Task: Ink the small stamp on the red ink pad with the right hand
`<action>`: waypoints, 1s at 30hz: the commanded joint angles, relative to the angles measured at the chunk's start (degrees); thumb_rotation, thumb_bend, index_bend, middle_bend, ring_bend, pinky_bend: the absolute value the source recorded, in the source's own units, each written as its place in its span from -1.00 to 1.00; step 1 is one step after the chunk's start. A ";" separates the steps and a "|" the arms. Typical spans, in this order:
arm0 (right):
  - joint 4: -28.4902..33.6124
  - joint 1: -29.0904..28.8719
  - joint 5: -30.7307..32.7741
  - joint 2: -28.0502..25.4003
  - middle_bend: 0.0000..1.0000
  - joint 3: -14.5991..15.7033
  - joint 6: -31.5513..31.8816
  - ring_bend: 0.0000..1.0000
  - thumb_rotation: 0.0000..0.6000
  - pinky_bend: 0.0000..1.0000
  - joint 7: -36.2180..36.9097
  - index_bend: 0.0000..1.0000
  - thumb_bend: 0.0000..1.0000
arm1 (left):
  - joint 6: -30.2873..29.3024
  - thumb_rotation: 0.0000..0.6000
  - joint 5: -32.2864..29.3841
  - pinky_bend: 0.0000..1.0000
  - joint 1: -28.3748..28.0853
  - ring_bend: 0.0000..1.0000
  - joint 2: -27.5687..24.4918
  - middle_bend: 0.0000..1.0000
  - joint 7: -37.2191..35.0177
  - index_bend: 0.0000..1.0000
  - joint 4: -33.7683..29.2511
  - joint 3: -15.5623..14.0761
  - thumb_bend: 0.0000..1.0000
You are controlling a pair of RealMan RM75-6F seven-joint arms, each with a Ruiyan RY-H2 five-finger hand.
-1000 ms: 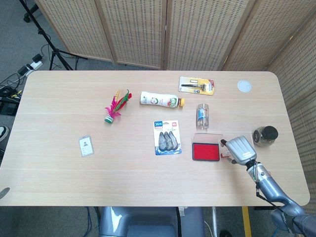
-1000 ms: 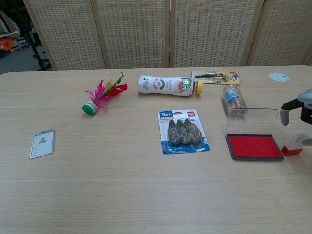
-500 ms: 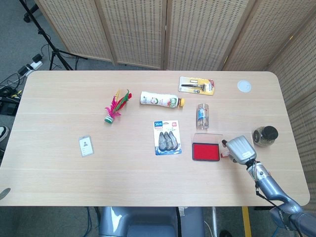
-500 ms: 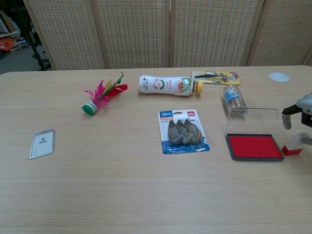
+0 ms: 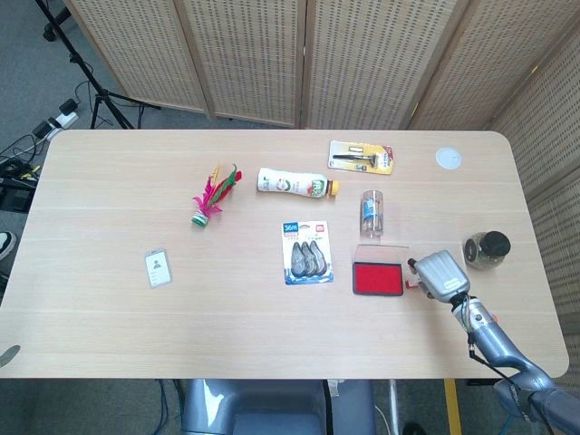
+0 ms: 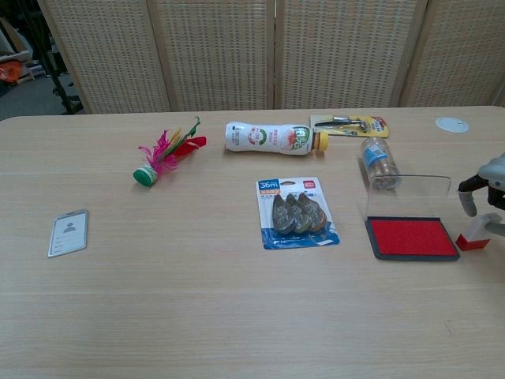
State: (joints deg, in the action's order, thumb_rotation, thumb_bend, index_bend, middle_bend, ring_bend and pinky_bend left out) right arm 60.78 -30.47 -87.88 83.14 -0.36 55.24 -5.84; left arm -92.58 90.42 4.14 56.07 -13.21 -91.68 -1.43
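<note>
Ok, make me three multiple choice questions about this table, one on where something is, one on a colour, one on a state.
1. Where does the small stamp stand?
A. On the ink pad
B. On the table beside the pad, on the robot's right
C. Next to the shuttlecock

2. What colour is the ink pad's surface?
A. Blue
B. Red
C. Green

3. How does the white bottle lie?
A. Upright
B. On its side
C. Inside the clear jar

Answers:
1 B, its red base sits on the wood just off the pad's edge, under the right hand.
2 B, the pad shows bright red in a dark frame.
3 B, it lies lengthwise on the table.
</note>
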 commanded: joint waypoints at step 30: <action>25.68 -4.39 6.63 -4.33 0.82 -6.10 2.12 0.94 1.00 1.00 -25.40 0.08 -0.12 | -0.06 1.00 0.47 -1.00 0.00 -1.00 -0.29 -1.00 -1.42 -1.00 0.45 -0.35 -0.96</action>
State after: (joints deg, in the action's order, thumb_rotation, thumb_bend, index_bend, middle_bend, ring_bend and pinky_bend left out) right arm 84.37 -33.80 -84.59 77.14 -5.11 58.71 -26.33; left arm -92.66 90.91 4.16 55.79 -14.61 -91.24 -1.78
